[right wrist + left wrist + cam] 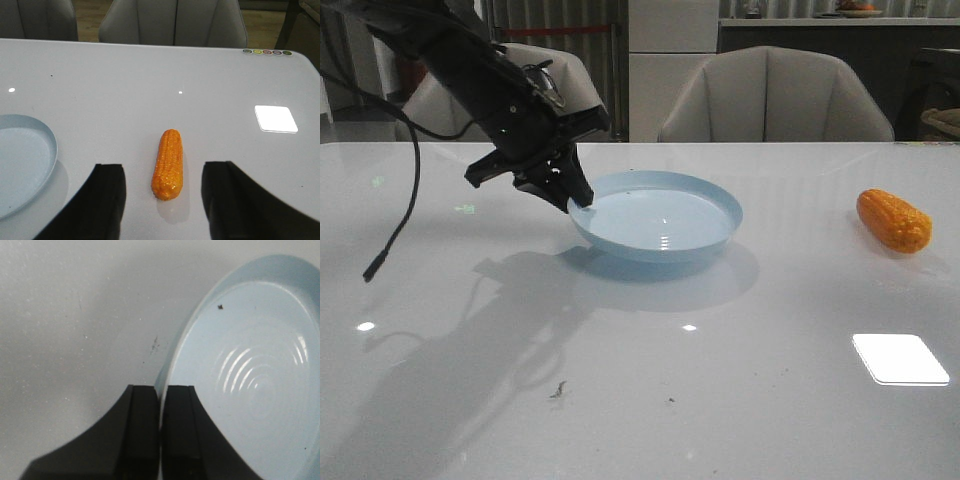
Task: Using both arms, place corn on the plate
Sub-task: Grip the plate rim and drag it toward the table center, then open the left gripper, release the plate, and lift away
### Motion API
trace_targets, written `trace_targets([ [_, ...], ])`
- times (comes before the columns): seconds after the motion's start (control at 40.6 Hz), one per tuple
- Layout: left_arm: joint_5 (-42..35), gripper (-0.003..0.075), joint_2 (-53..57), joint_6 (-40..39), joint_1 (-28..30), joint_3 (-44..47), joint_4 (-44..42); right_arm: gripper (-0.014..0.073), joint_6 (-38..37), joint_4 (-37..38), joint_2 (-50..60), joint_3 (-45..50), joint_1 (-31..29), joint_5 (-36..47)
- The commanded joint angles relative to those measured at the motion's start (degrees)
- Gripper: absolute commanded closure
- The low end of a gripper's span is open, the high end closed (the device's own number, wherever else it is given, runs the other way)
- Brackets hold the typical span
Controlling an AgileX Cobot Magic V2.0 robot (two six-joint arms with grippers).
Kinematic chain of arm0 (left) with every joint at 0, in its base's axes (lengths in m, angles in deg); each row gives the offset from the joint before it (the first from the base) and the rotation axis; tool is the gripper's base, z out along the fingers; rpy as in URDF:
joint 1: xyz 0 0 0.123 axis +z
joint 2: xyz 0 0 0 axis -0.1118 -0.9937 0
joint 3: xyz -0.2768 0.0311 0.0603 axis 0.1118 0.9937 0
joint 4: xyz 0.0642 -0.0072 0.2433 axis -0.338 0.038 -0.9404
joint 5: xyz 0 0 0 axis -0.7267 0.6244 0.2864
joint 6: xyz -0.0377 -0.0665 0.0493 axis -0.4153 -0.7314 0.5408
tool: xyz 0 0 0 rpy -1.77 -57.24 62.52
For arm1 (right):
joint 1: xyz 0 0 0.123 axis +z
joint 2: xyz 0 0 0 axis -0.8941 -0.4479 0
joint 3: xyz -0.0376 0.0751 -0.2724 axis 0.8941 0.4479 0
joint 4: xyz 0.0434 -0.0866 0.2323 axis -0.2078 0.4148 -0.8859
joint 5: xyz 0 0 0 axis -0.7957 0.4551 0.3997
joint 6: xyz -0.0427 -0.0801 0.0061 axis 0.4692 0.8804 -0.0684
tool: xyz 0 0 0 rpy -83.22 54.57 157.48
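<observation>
The pale-blue plate [660, 216] is held up off the table, over its middle. My left gripper [578, 203] is shut on the plate's left rim [167, 375], one black finger on each side of the thin edge. The orange-yellow corn [894, 219] lies on the white table at the far right, apart from the plate. In the right wrist view the corn [168, 163] lies lengthwise between my right gripper's [165, 180] wide-open fingers, which are high above it and not touching it; the plate's edge [47, 137] shows off to one side. The right arm is out of the front view.
Grey chairs [775, 95] stand behind the table's far edge. A loose black cable [395, 220] hangs from the left arm. A bright light patch [900, 358] reflects on the glossy table at the near right. Small dark specks [558, 390] lie near the front.
</observation>
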State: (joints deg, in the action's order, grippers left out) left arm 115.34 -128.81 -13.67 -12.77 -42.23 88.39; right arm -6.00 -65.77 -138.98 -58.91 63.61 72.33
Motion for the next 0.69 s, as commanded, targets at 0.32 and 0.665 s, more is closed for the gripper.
trace_targets([
  [0.32,-2.38,0.0316,3.07,-0.18,-0.82,-1.93,-0.9,0.0137,0.27,0.5,0.46,-2.22,0.06,4.52],
  [0.665,3.96,0.0272,3.55,5.97,-0.21,-5.44,-1.32,0.0137,0.27,0.5,0.46,-2.22,0.06,4.26],
])
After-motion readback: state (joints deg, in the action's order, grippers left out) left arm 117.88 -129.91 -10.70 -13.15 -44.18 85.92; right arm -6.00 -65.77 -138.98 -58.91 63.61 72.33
